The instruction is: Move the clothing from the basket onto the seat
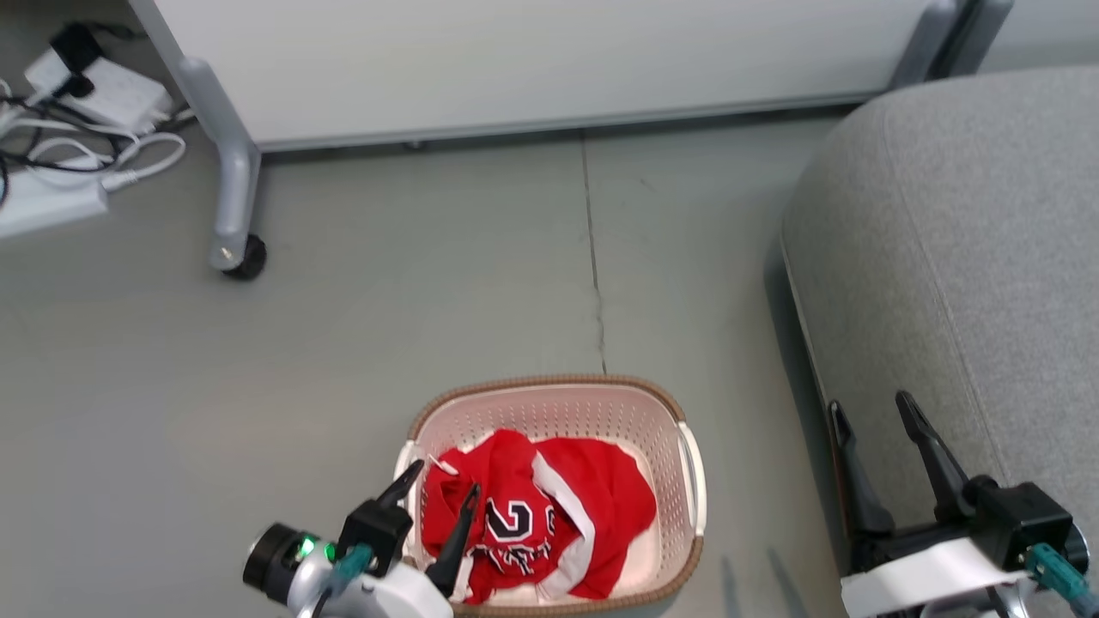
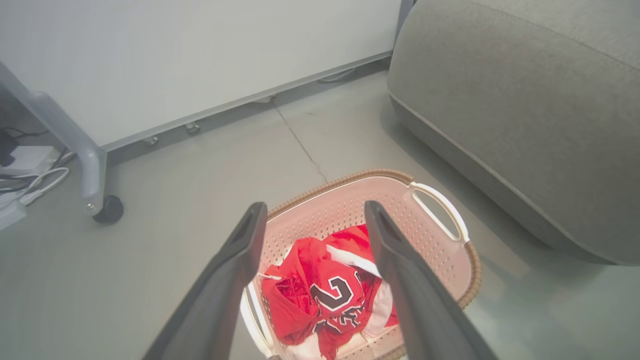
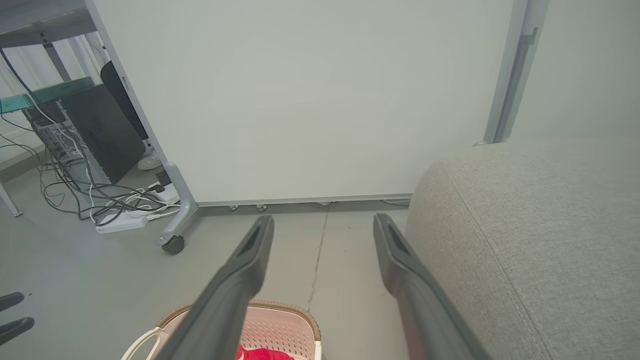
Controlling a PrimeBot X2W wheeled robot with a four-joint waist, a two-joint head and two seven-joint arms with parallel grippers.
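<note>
Left end effector (image 1: 446, 476) partly hides the clothing (image 1: 601, 489).

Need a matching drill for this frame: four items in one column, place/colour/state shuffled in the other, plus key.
Column A
1. clothing
2. basket
3. seat
4. left gripper

Column B
a. grey, at the right of the head view
b. open and empty, by the basket's left side
c. red with white bands, crumpled inside the basket
d. on the floor, cream with a brown rim

Pairs: 1-c, 2-d, 3-a, 4-b
</note>
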